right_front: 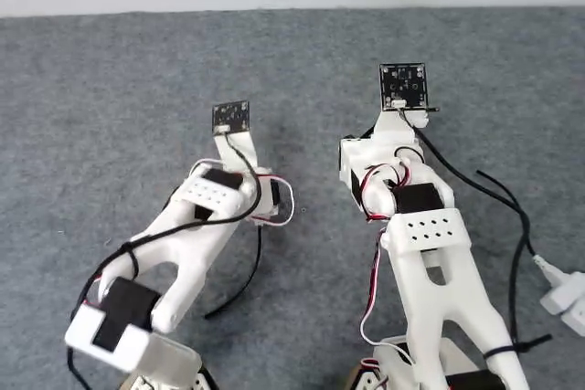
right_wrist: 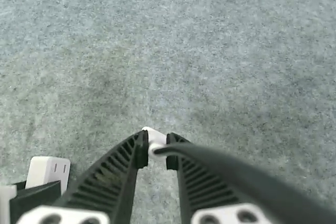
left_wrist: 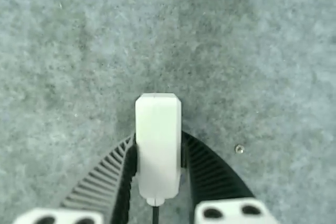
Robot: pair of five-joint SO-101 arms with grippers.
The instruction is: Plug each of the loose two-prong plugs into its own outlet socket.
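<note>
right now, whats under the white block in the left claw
Grey felt-like mat lies beneath the white rectangular plastic block, which the left claw grips. The block's underside, and any prongs there, are hidden.

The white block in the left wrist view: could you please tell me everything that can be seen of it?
The white block is a smooth, plastic-looking oblong, its outer corners chamfered. The left gripper clamps its long sides between black ribbed jaws, the outer end jutting past them. A black cable leaves its wrist-side end. Its visible face is plain. Grey carpet lies behind.
</note>
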